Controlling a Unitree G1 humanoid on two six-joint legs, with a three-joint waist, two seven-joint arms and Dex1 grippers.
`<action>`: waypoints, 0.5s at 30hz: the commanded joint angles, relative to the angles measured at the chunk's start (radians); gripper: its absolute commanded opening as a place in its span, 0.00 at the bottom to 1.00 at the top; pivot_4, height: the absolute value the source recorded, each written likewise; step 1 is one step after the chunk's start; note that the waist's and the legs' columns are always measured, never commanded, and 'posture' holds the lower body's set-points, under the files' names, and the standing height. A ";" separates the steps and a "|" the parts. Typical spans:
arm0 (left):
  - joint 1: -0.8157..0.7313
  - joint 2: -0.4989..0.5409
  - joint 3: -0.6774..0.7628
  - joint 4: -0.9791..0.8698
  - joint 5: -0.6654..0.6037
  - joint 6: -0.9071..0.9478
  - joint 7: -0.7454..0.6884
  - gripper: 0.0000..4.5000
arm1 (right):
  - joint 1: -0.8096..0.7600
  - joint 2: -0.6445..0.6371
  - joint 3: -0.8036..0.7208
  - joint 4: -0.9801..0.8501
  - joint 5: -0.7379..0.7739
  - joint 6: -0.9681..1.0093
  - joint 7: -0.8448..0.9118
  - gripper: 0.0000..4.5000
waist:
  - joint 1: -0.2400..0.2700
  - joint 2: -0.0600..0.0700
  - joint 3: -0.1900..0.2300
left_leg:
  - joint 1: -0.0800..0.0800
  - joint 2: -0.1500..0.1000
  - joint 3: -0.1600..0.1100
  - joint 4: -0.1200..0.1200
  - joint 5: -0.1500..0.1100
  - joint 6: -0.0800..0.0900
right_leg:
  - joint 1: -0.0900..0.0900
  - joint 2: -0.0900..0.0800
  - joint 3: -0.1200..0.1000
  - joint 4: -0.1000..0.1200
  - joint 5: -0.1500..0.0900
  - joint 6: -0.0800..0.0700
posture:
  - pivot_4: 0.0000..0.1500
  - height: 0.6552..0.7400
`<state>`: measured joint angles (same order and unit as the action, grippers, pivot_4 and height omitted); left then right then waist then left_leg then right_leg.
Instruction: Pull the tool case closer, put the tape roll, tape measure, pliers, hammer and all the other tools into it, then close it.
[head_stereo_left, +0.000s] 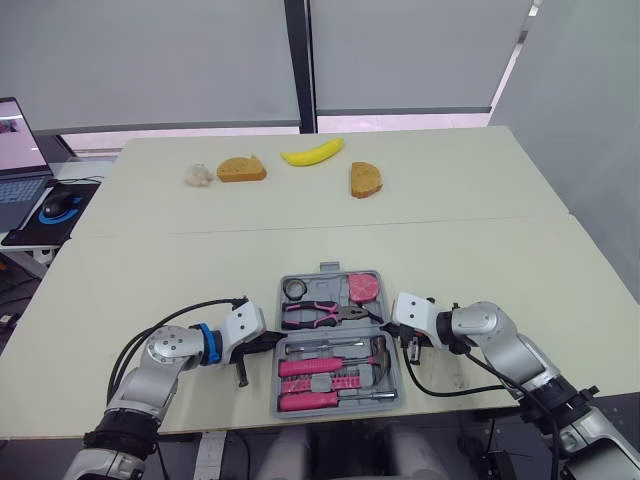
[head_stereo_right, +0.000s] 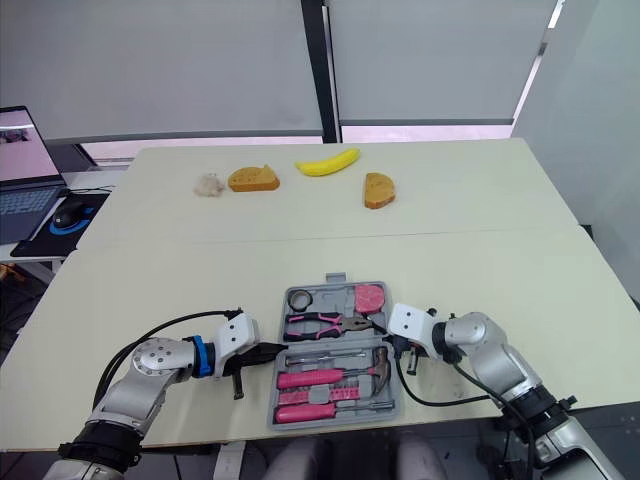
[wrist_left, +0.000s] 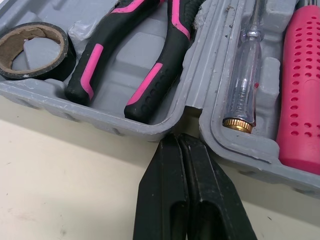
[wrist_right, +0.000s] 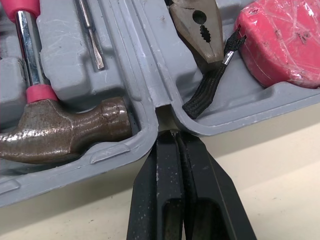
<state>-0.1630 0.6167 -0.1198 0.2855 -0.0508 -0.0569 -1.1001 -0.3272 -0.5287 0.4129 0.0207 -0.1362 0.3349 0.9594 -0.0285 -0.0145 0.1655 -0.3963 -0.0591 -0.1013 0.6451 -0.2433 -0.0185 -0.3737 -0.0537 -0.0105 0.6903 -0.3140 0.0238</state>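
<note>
i'm seeing the open tool case (head_stereo_left: 320, 275) lying on the table (head_stereo_left: 450, 240) near its front edge, at my 12 o'clock, between both arms. my left gripper (wrist_left: 178, 137) is sitting clenched and empty at the hinge notch (wrist_left: 192, 112) on the case's 9 o'clock side. my right gripper (wrist_right: 175, 134), also clenched on nothing, is sitting at the 3 o'clock notch. the tape roll (wrist_left: 35, 50), pliers (head_stereo_left: 325, 314) and pink tape measure (head_stereo_left: 363, 287) are lying in the far half, and the hammer (wrist_right: 65, 130) and a clear-handled screwdriver (wrist_left: 245, 75) in the near half.

My grey tool case (head_stereo_left: 329, 270) lies open and flat before me. Its far half holds the tape roll (head_stereo_left: 296, 288), pink tape measure (head_stereo_left: 362, 287) and pliers (head_stereo_left: 325, 315); its near half holds the hammer (head_stereo_left: 335, 362) and a pink-handled screwdriver (head_stereo_left: 318, 401).
</note>
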 joint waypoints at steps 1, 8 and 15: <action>0.002 0.000 -0.018 -0.021 -0.003 -0.019 -0.002 0.01 | 0.008 0.028 0.032 -0.042 0.015 -0.009 0.012 0.00 | 0.000 0.000 0.000 | 0.000 0.000 0.000 0.000 0.000 0.000 | 0.000 0.000 0.000 0.000 0.000 0.000 | 1.00 1.00; 0.006 0.001 -0.019 -0.027 -0.005 -0.014 -0.004 0.01 | 0.009 0.027 0.034 -0.044 0.013 -0.006 0.018 0.00 | -0.001 0.000 0.000 | 0.000 0.000 0.000 0.000 0.000 0.000 | 0.000 0.000 0.000 0.000 0.000 0.000 | 1.00 1.00; 0.008 0.002 -0.020 -0.029 -0.005 -0.014 -0.005 0.01 | 0.014 0.024 0.040 -0.050 0.011 -0.005 0.021 0.00 | -0.001 0.000 0.000 | 0.000 0.000 0.000 0.000 0.000 0.000 | 0.000 0.000 0.000 0.000 0.000 0.000 | 1.00 1.00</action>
<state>-0.1623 0.6186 -0.1204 0.2852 -0.0506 -0.0570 -1.1004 -0.3266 -0.5269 0.4142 0.0189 -0.1379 0.3378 0.9594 -0.0294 -0.0145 0.1653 -0.3961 -0.0590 -0.1013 0.6451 -0.2433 -0.0185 -0.3735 -0.0535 -0.0105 0.6904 -0.3140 0.0238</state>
